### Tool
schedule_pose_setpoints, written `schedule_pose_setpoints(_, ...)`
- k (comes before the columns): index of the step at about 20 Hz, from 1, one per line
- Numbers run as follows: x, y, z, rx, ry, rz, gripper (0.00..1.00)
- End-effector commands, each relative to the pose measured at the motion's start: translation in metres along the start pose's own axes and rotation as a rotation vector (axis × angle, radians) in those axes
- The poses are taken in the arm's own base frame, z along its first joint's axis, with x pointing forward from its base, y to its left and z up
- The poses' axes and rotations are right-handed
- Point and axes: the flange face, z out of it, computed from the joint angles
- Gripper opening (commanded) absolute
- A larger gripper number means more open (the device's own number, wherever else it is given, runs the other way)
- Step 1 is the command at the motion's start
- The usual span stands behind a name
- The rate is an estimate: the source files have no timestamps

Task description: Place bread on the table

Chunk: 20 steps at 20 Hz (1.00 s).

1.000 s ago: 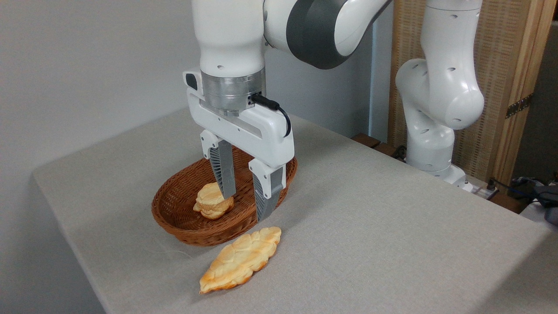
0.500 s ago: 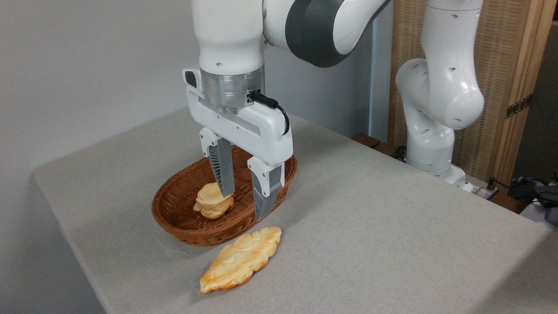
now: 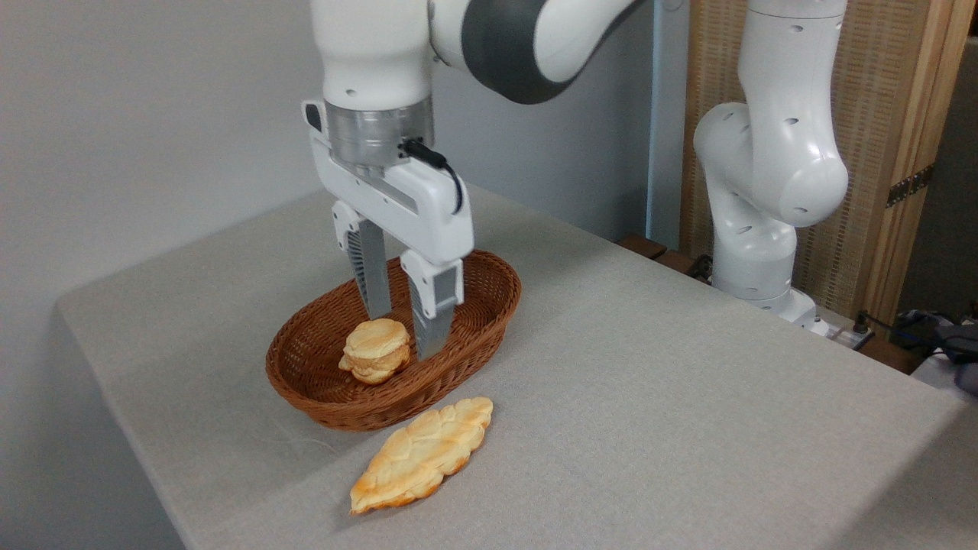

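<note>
Our gripper (image 3: pixel 403 334) hangs with its fingers apart over the basket (image 3: pixel 489 321). The bread (image 3: pixel 374 350) lies inside the basket, not yet on the counter (image 3: pixel 649 397), just below and a little left of the fingertips, so we judge a short drop leftward comes next.

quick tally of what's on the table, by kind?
Breads: 2, the bun in the basket and the long bread on the cloth
Baskets: 1, wicker
Total: 3
</note>
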Motion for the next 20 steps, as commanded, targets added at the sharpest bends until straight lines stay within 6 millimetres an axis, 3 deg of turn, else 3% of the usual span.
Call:
schedule_pose_setpoints(1, 0.021, 0.028, 0.003, -0.008, 0.039, 0.008, 1.0)
schedule_pose_setpoints(6, 0.039, 0.045, 0.023, -0.01, 0.08, -0.01, 1.0)
schedule_pose_setpoints(20, 0.052, 0.063, 0.048, -0.041, 0.015, 0.032, 1.0)
